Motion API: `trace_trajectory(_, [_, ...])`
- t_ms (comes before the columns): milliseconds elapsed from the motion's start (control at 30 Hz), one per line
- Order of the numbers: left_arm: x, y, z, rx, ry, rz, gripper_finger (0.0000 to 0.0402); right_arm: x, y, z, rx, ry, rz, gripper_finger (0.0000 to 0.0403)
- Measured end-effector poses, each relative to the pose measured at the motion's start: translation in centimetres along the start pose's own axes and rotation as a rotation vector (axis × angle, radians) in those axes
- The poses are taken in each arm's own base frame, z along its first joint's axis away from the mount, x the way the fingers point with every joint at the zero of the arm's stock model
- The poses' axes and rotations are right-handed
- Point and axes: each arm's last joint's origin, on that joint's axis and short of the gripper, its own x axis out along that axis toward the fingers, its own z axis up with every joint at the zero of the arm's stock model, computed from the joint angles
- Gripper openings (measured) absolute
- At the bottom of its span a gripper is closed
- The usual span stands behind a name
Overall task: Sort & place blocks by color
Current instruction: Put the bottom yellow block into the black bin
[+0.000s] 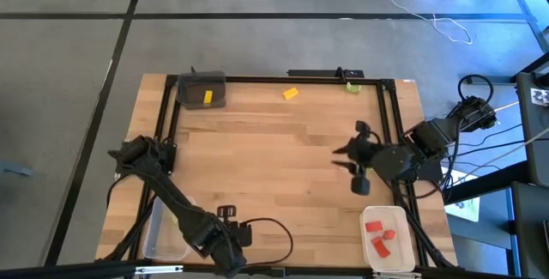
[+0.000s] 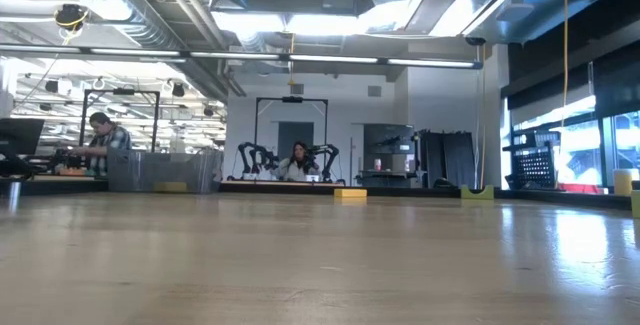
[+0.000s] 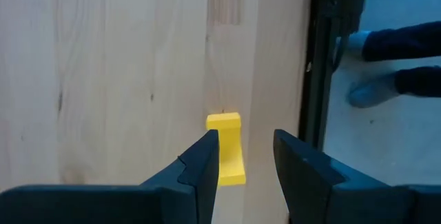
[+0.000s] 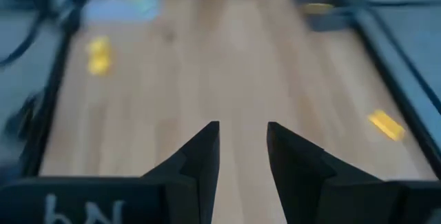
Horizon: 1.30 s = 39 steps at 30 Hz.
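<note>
A yellow block [image 3: 227, 131] lies flat on the wood close to the table's near edge rail. My left gripper [image 3: 247, 162] hangs over it, pointing steeply down and open. One finger [image 3: 203, 165] covers part of the block and the other stands clear beside it. In the high view my left arm [image 1: 219, 238] hides this block. Another yellow block [image 1: 291, 93] and a green one [image 1: 352, 87] rest on the table at the far edge. At the table's right side, above the wood, my right gripper [image 4: 243, 151] is open with nothing between its fingers.
A dark bin [image 1: 190, 83] at the far left holds one yellow block [image 1: 208, 97]. A white bin [image 1: 396, 253] at the near right holds red blocks [image 1: 380, 234]. A clear bin [image 1: 163, 234] stands at the near left. A person's feet [image 3: 375, 89] show beyond the rail.
</note>
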Motion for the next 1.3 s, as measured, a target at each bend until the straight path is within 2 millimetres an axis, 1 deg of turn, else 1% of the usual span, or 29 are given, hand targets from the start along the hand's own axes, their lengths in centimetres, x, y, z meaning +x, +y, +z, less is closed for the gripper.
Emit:
trace_trajectory(133, [0.4,-0.1,0.0,-0.026,-0.017,0.01,0.013,0.0,0.5,0.0,-0.103,0.038,0.155,0.0122])
trace_trajectory(233, [0.9,0.1,-0.1,-0.062,-0.031,0.024,0.013,-0.1,0.6,-0.1,-0.136,0.053,0.203,0.0122])
trace_trajectory(433, [2.0,0.6,-0.8,-0.122,-0.019,0.061,0.013,-0.1,0.6,-0.1,-0.128,0.055,0.205,0.0122])
trace_trajectory(700, [3.8,0.3,-1.7,-0.24,-0.067,0.007,0.013,-0.1,0.6,-0.1,-0.127,0.056,0.205,0.0122])
trace_trajectory(800, [4.3,0.4,-2.0,-0.299,-0.062,0.009,0.013,-0.1,0.6,-0.1,-0.128,0.055,0.205,0.0122])
trace_trajectory(900, [4.3,0.3,-2.0,-0.344,-0.069,0.001,0.013,-0.1,0.6,-0.1,-0.126,0.056,0.205,0.0122])
trace_trajectory(1100, [4.2,0.0,-2.3,-0.38,-0.059,-0.017,0.013,-0.1,0.6,-0.1,-0.127,0.056,0.205,0.0122])
trace_trajectory(1200, [4.2,-0.4,-2.1,-0.393,-0.069,-0.055,0.0131,-0.1,0.6,-0.1,-0.128,0.056,0.205,0.0122])
trace_trajectory(1300, [4.2,-0.6,-2.1,-0.393,-0.039,-0.091,0.0138,-0.1,0.6,-0.1,-0.127,0.056,0.205,0.0122])
